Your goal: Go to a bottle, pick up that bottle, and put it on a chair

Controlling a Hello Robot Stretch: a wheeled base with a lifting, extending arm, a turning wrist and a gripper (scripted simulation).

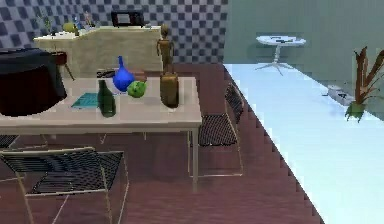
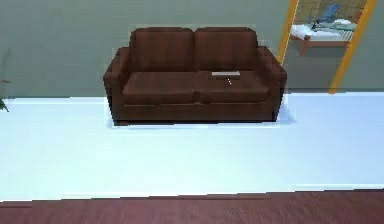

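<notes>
A dark green bottle point(image 1: 106, 99) stands upright on the beige dining table point(image 1: 60, 120) in the forward view, left of centre. Near it on the table are a blue vase point(image 1: 123, 76), a green apple point(image 1: 137, 89), a brown jar point(image 1: 170, 91) and a wooden figurine point(image 1: 165, 48). A wire-frame chair point(image 1: 70, 180) stands at the table's near side, at the forward view's lower left. A second dark chair point(image 1: 222, 128) stands at the table's right end.
A large dark pot-like object sits on the table at the forward view's left. A counter point(image 1: 100, 45) lies behind the table. A round white side table point(image 1: 280, 43) and a plant point(image 1: 362, 85) stand on the pale rug point(image 1: 300, 130). A brown sofa point(image 2: 195, 75) faces the arm side view.
</notes>
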